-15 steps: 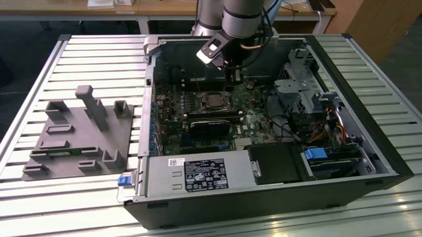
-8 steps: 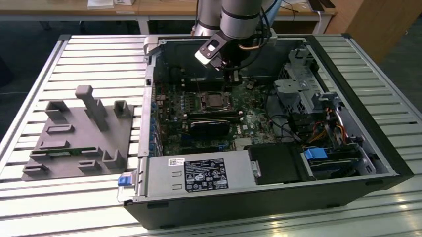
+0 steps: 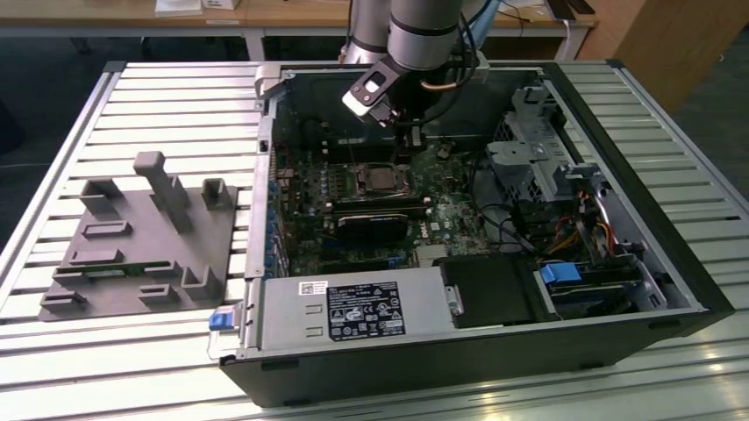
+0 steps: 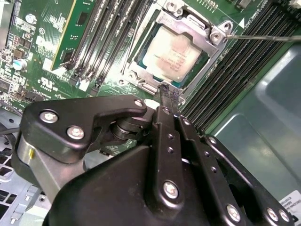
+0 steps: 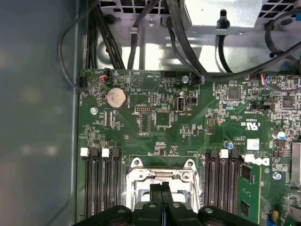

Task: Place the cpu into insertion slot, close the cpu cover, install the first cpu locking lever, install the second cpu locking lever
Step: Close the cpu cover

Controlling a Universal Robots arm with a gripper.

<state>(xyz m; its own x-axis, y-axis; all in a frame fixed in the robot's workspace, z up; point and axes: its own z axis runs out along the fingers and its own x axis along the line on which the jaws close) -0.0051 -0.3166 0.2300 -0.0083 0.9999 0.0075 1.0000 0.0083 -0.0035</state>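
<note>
- Exterior view: we see the arm [image 3: 422, 35] reaching down into the open computer case [image 3: 690, 263], which lies on its side on the slatted surface [image 3: 175, 96]. That leaves the board facing up for access from above.
- The gripper [image 3: 406, 145] hangs just above the insertion slot [image 3: 381, 180], on its far edge. A grey fixture tray [image 3: 140, 237] sits well apart, on the exterior view's left.
- From this view we cannot tell how the fingers stand or whether the chip is seated.
- Second wrist view: this fills the gap. The cpu [image 4: 174, 52] lies flat in the slot, and the cpu cover [image 4: 162, 21] is folded down around its metal face. We judge placing and closing as done.
- The gripper [image 4: 166, 90] has its fingers pressed together with nothing seen between them. The tip is at the cover's near edge, touching or just off it.
- A thin locking lever [image 4: 263, 37] sticks out from a socket corner, across the memory slots [image 4: 117, 33]. It looks unlatched to us, so the narrow tip likely serves as a pusher.
- First wrist view: the fingers [image 5: 157, 190] are again together, over the silver cover frame [image 5: 141, 181].
- This view adds the board beyond, with a coin battery [image 5: 115, 98] and cables [image 5: 178, 37].
</note>
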